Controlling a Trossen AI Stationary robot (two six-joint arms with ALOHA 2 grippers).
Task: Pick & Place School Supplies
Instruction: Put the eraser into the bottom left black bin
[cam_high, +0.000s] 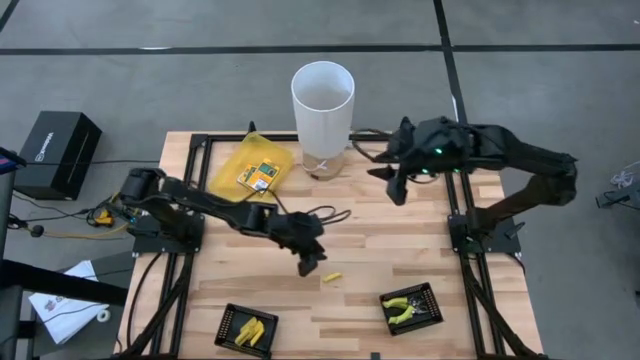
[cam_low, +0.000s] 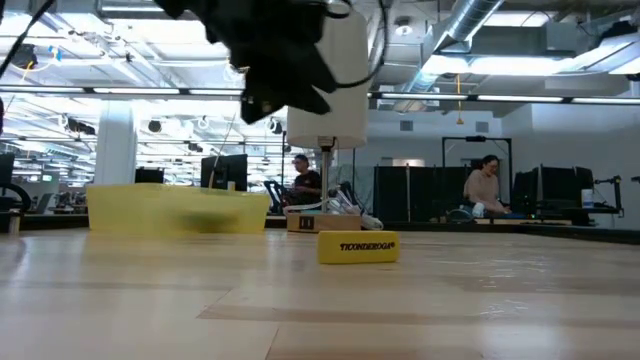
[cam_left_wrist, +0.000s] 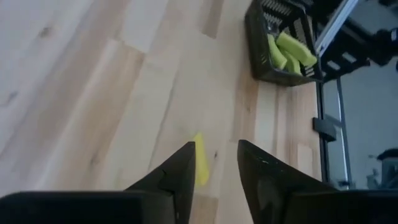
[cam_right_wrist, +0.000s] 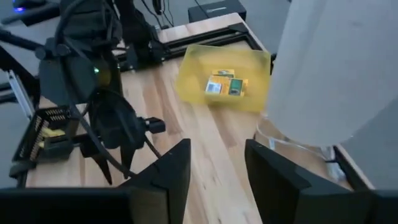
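The left pincer hangs over the middle of the wooden surface, its fingers apart and holding nothing. A short yellow Ticonderoga eraser lies on the surface just beside its tips, toward the front edge and apart from them. Further out, near that edge, a black tray holds yellow pieces. The right pincer hovers beside the white cylinder, parted and empty; a second black tray with green-handled pliers sits well forward of it.

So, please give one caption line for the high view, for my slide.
Left end effector hovers open beside a short yellow piece; right end effector waits open near the white cylinder.
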